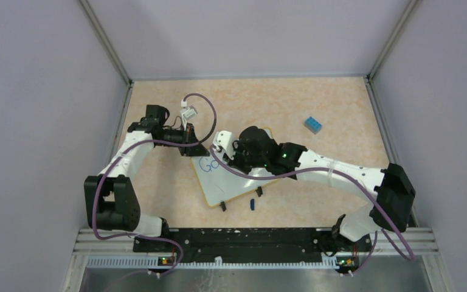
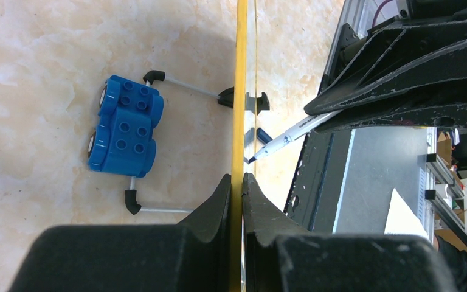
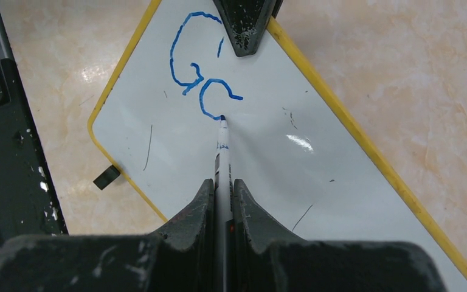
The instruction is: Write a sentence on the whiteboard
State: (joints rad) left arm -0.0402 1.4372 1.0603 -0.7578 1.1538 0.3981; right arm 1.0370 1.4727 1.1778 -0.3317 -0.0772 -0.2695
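Observation:
The whiteboard [image 1: 234,185] lies tilted on the table, a yellow rim around it. Blue lettering [image 3: 197,73] on it reads a "G" and a still-open second letter. My right gripper [image 3: 222,180] is shut on a white marker [image 3: 222,146], whose blue tip touches the board at the end of that second letter. My left gripper [image 2: 238,177] is shut on the board's yellow rim [image 2: 241,91], seen edge-on. One of its fingers [image 3: 243,24] shows at the board's far edge in the right wrist view. From above, the left gripper [image 1: 190,143] and right gripper [image 1: 231,159] meet over the board's upper left part.
A blue toy block [image 1: 314,125] sits on the table to the right behind the board; the left wrist view shows another one. Black clip feet [image 1: 222,206] stick out at the board's near edge. A small dark blue piece [image 1: 252,204] lies beside them. A metal rail [image 1: 249,238] runs along the near edge.

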